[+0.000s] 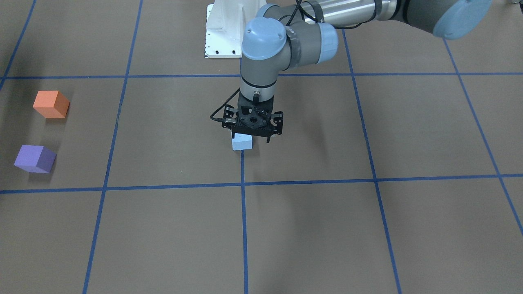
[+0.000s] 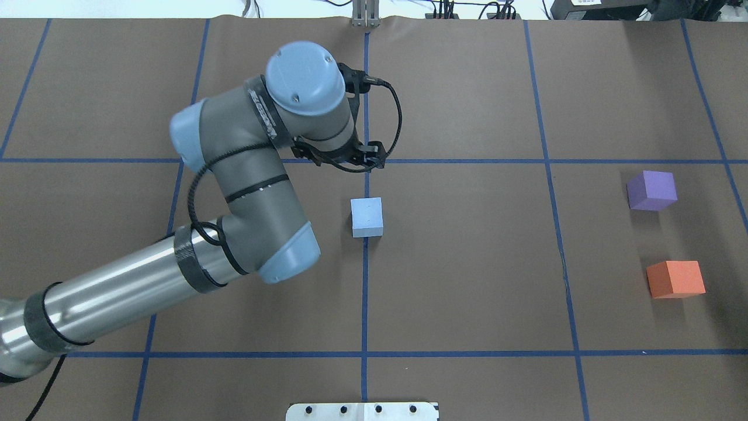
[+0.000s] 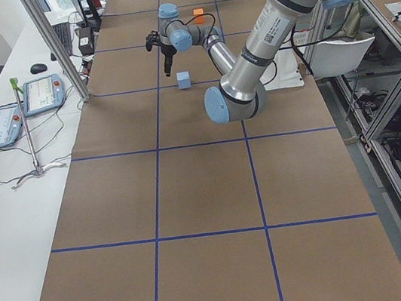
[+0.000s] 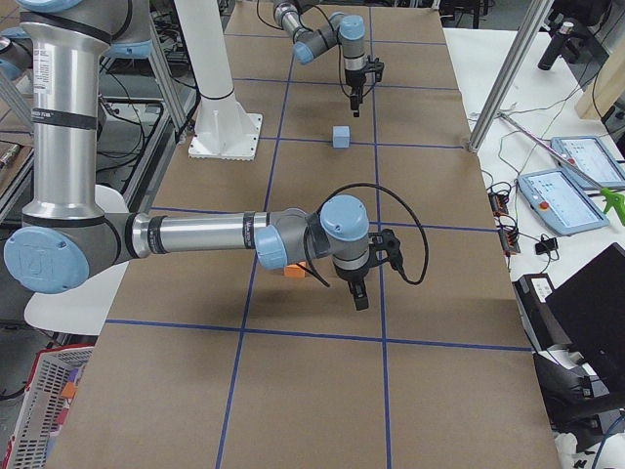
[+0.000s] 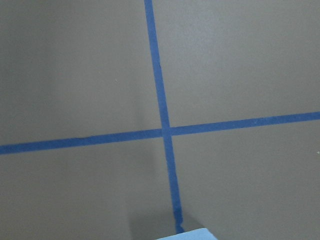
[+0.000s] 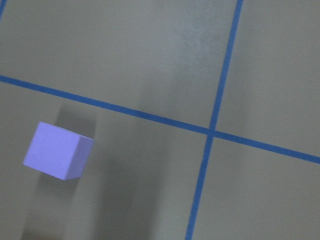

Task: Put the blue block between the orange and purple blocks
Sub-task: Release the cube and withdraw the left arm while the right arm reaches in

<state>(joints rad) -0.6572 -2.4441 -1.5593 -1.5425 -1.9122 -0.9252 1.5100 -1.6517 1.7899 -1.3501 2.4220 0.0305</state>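
A pale blue block (image 2: 367, 217) is seen resting on a blue tape line (image 2: 364, 292) near the middle of the brown, tape-gridded bench (image 2: 467, 280). Just beside it, the left end effector (image 1: 251, 134) is held spread and empty. Well to the right, a purple block (image 2: 652, 190) and an orange block (image 2: 675, 279) are set apart. Whether the right end effector (image 4: 359, 295) is spread or pressed together cannot be told.

Gap between orange block (image 2: 675, 279) and purple block (image 2: 651, 190): stood open, bare table (image 2: 467, 280). Path from blue block (image 2: 367, 217) toward it: lay unobstructed; those two blocks flanked it.
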